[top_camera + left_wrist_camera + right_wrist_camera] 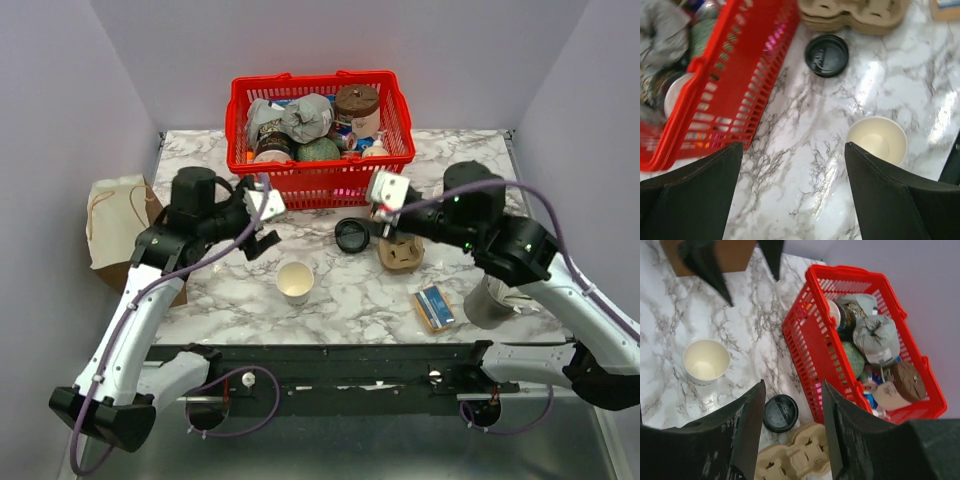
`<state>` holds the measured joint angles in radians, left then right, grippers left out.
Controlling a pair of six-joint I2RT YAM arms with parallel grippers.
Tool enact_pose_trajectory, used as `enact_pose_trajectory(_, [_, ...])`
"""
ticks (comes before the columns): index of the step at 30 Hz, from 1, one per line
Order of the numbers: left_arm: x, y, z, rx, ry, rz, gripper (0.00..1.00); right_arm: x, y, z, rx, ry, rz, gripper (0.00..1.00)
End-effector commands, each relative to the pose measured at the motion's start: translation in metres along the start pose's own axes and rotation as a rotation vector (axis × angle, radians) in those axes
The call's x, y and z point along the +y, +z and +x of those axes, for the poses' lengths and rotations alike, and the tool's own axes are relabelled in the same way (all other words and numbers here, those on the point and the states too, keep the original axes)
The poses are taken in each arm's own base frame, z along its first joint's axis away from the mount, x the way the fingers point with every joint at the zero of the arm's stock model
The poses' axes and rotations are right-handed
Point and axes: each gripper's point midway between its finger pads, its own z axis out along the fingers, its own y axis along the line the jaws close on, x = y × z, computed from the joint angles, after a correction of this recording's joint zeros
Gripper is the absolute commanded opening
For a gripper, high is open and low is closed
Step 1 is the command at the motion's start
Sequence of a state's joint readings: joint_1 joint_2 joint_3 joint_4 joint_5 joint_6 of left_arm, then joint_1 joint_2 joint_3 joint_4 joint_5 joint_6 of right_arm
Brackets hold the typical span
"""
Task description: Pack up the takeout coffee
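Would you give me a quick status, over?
Left claw, right claw open, empty. No lidded coffee in view; lidless cup, loose lid apart on table. Nothing blocking them.

Left wrist view: red basket contents blurred and cut off at the left edge. Cardboard cup carrier clipped at the top edge. Top view: grey container, near right, half hidden behind right arm.

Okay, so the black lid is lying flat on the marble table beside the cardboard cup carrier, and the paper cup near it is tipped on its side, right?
Not quite. The paper cup stands upright with its mouth open, as the top external view shows. The black lid does lie flat on the marble table beside the cardboard cup carrier.
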<state>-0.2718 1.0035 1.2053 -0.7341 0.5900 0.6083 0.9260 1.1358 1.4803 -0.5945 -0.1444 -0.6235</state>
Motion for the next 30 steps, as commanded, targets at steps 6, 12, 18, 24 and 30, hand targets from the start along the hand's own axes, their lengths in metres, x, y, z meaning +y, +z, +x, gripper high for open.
enact_pose_trajectory(6, [-0.045, 0.069, 0.010, 0.036, 0.426, 0.400, 0.93, -0.094, -0.055, 0.079, 0.275, 0.605, 0.245, 0.60])
enact_pose_trajectory(12, [-0.078, 0.122, 0.018, 0.175, 0.542, 0.601, 0.77, -0.103, -0.067, 0.090, 0.261, 0.653, 0.291, 0.71])
enact_pose_trajectory(18, [-0.089, 0.167, 0.040, 0.316, 0.637, 0.742, 0.61, -0.116, -0.091, 0.061, 0.195, 0.634, 0.384, 0.74])
enact_pose_trajectory(24, [-0.084, 0.203, 0.055, 0.342, 0.770, 0.722, 0.52, -0.115, -0.106, 0.057, 0.183, 0.597, 0.428, 0.72])
enact_pose_trajectory(30, [-0.078, 0.219, 0.068, 0.364, 0.881, 0.752, 0.44, -0.109, -0.111, 0.063, 0.190, 0.581, 0.438, 0.72])
